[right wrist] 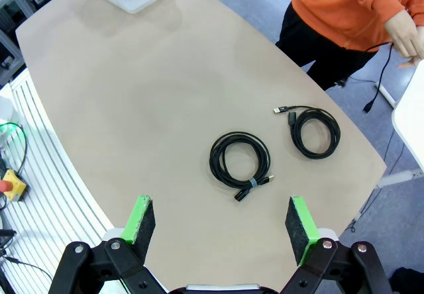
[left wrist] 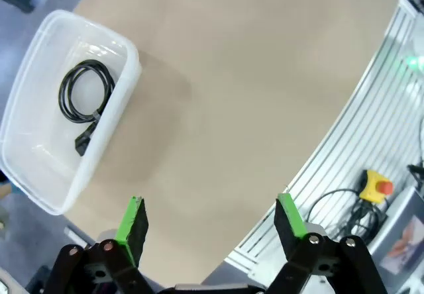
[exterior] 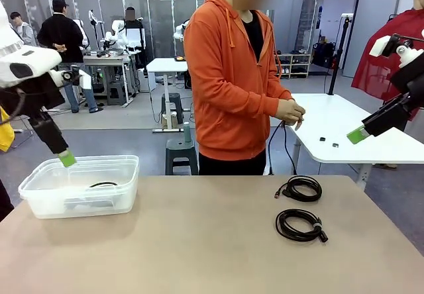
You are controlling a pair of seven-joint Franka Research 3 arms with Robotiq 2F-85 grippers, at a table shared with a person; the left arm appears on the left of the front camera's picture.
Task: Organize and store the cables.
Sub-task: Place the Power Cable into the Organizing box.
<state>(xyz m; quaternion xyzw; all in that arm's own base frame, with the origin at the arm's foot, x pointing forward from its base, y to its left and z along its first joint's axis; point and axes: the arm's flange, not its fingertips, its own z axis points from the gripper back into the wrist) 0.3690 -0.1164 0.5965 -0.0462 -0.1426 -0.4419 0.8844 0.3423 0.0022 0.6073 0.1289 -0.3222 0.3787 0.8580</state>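
Near cable (right wrist: 250,187) & far cable (right wrist: 293,130) lie coiled on desk (exterior: 199,241), R side; 3rd cable (left wrist: 82,142) sits in bin (exterior: 46,204). Light, floppy, prob springy: I'd pinch across bundled strands by the tie. L & R jaws both spread, empty. What person's hands (exterior: 291,112) hold: a black cable.

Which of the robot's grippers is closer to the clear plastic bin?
Left. The left gripper hangs open high up, off to the side of the bin; the right gripper is raised far off past the table's right edge.
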